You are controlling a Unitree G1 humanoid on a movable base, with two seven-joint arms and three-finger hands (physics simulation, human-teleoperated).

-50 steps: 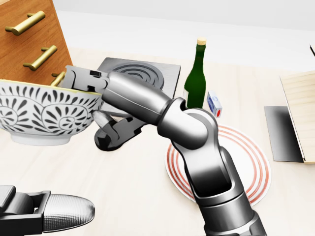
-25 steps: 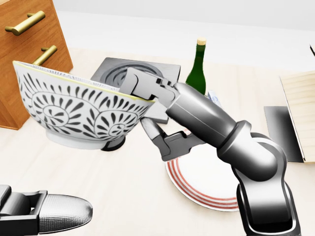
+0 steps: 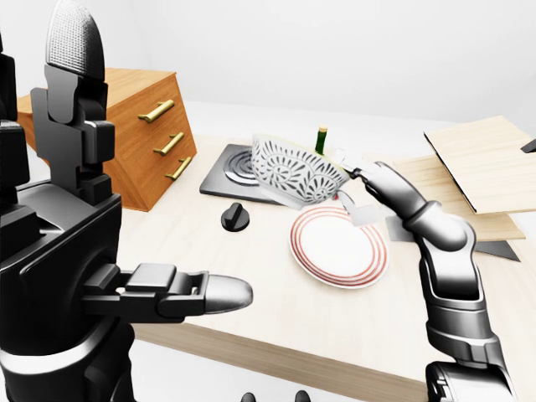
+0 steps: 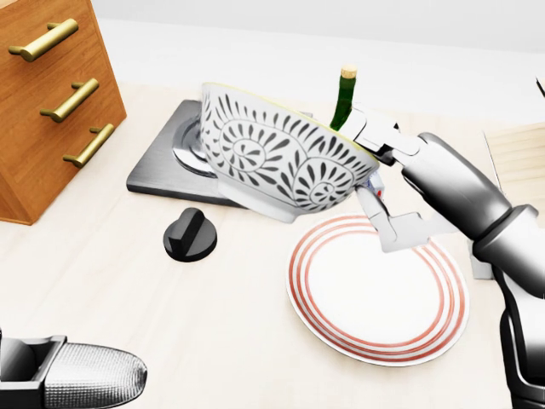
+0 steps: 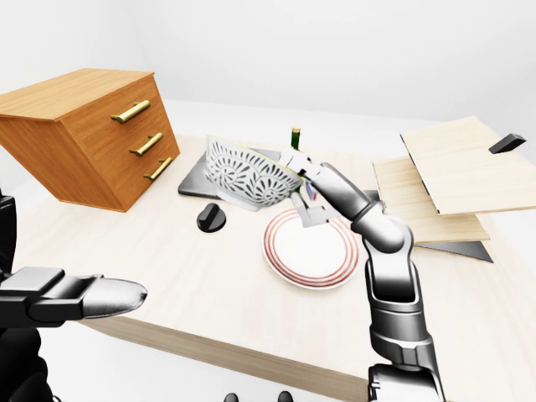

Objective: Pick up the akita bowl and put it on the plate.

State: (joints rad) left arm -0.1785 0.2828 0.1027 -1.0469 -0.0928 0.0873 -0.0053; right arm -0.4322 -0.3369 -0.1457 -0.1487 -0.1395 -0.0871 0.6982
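The akita bowl (image 4: 272, 162), white with a black leaf pattern, hangs tilted in the air with its foot turned toward the bottom of the head view. It is over the right part of the stove plate and the plate's upper-left rim. My right hand (image 4: 376, 181) is shut on the bowl's right rim, thumb above and fingers (image 4: 393, 228) beneath. The white plate with red rings (image 4: 379, 294) lies flat on the table, just below and right of the bowl. My left hand (image 3: 205, 295) is held out low at the left, fingers straight, holding nothing.
A wooden drawer cabinet (image 4: 43, 94) stands at the left. The grey stove plate (image 4: 162, 170) and a black knob (image 4: 189, 234) lie left of the plate. A green bottle (image 4: 343, 98) rises behind the bowl. Wooden boards (image 5: 444, 180) lie at the right.
My right hand has carried the bowl rightward, from beside the cabinet to over the stove and the plate's edge, tilting it further. The left hand stays put.
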